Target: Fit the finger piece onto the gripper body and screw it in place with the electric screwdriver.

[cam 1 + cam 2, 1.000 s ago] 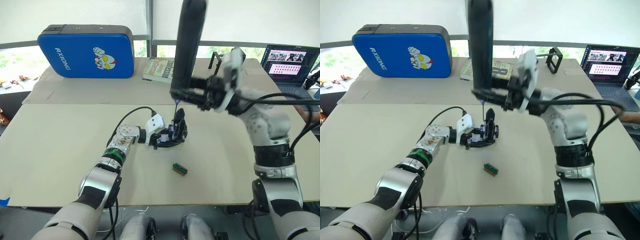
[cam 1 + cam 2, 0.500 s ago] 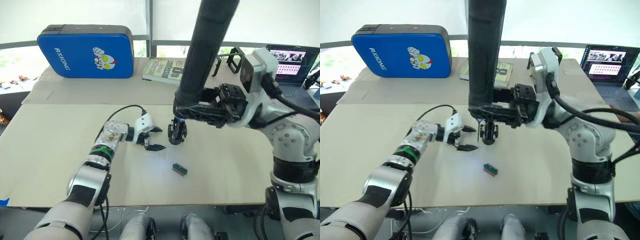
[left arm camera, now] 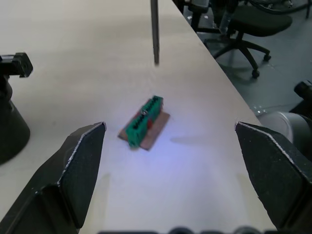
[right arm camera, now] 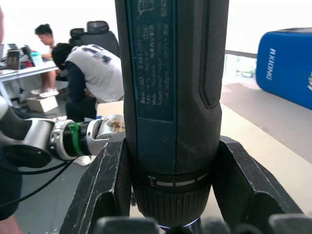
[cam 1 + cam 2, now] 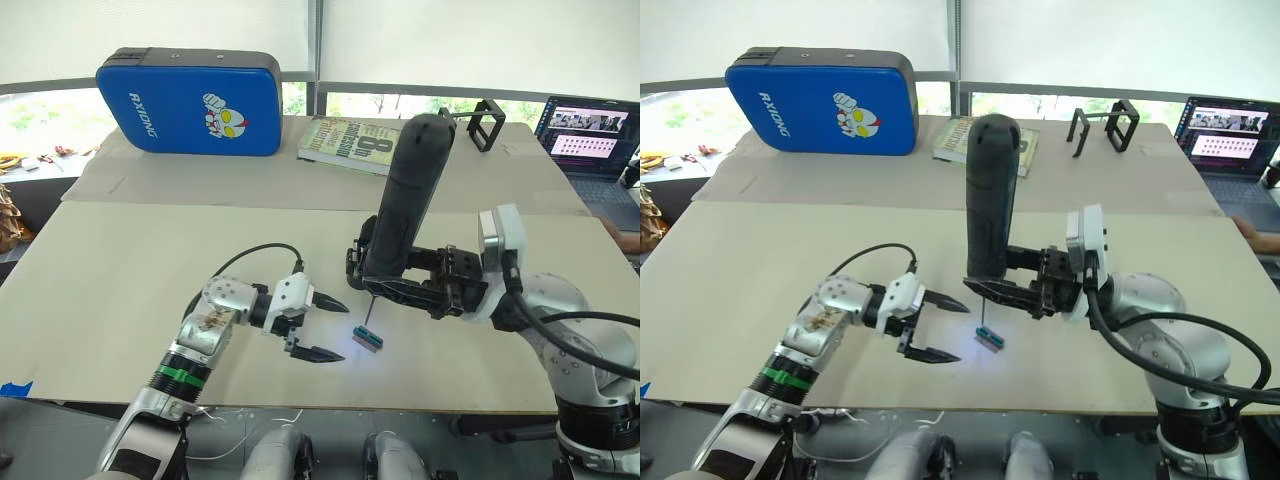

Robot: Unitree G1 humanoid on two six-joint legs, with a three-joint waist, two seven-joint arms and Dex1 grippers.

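Head views first: the right gripper [image 5: 400,288] is clamped around the lower barrel of the electric screwdriver [image 5: 403,208], which stands nearly upright and leans a touch; its thin bit [image 5: 983,311] points down over the table [image 5: 120,270], the tip just above the small green-and-brown block [image 5: 367,339], with a bluish glow on the tabletop around it; the left gripper [image 5: 318,326] rests low beside that block, fingers spread wide and holding nothing; something dark, partly hidden, sits just behind the screwdriver barrel, and whether it is the gripper body I cannot tell; at the far side lie a blue case [image 5: 190,100], a book [image 5: 352,144] and a black wire-frame stand [image 5: 486,123], with a laptop [image 5: 590,138] at the right edge.

Left wrist view: both black fingers [image 3: 73,170] stand far apart; the green block [image 3: 143,122] lies between and ahead of them, the bit [image 3: 155,30] hanging just short of it; a black rounded object [image 3: 9,122] shows at the edge.

Right wrist view: the fingers [image 4: 105,190] squeeze the screwdriver [image 4: 170,97] from both sides; people [image 4: 90,73] sit in the background.
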